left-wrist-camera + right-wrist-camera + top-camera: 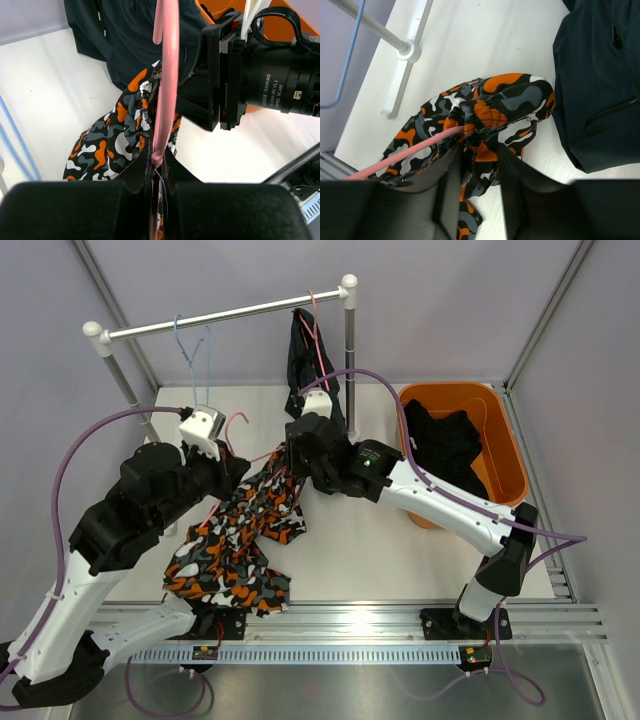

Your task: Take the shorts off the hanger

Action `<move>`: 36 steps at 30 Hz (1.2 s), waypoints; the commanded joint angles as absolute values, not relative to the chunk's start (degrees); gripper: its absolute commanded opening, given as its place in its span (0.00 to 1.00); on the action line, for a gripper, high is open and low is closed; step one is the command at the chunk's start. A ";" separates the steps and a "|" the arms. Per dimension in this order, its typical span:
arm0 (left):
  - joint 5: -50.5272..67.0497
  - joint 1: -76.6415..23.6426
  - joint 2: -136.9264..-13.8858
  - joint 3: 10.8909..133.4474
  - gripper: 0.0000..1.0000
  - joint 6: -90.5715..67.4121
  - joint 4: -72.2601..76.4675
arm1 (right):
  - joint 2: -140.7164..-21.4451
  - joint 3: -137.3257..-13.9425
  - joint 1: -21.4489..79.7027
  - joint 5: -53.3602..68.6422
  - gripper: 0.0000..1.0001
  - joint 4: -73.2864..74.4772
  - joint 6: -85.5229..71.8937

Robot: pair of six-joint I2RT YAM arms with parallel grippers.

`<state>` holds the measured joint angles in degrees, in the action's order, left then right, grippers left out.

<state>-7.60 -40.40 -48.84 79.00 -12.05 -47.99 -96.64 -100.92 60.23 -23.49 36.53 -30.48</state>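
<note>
Camouflage shorts [235, 545]: lower left of centre in the top view, held up above the table [400, 550], waistband bunched on a pink hanger [167, 75]. Left gripper [157, 161]: clenched on that hanger. Right gripper [476, 155]: grasping the bunched waistband. Black shorts [303, 360]: hanging from the rail [220, 311], top centre. Second black pair [445, 445]: in the orange bin [503, 455], right.

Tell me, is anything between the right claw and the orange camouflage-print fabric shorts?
Nothing visible does. The right gripper holds the bunched orange camouflage-print shorts between its fingers, beside the thin pink hanger, which the left gripper pinches.
</note>
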 commanded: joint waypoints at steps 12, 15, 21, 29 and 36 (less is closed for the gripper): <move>-5.80 -40.69 -43.95 80.86 0.00 -12.04 -49.57 | -94.13 -100.90 55.73 -32.08 0.00 38.67 -30.15; -4.05 -40.69 -42.28 81.03 0.00 -11.43 -49.57 | -94.13 -100.28 53.97 -31.47 0.00 38.67 -30.32; -1.67 -40.69 -39.73 81.13 0.00 -11.25 -49.14 | -94.66 -101.07 53.09 -31.99 0.00 39.03 -29.44; -6.49 -40.69 -36.30 77.09 0.00 -13.36 -42.55 | -91.32 -98.53 57.72 -28.20 0.00 39.02 -31.11; -12.12 -40.69 -37.61 73.83 0.00 -14.68 -32.44 | -89.29 -100.45 73.44 -31.90 0.00 43.06 -31.38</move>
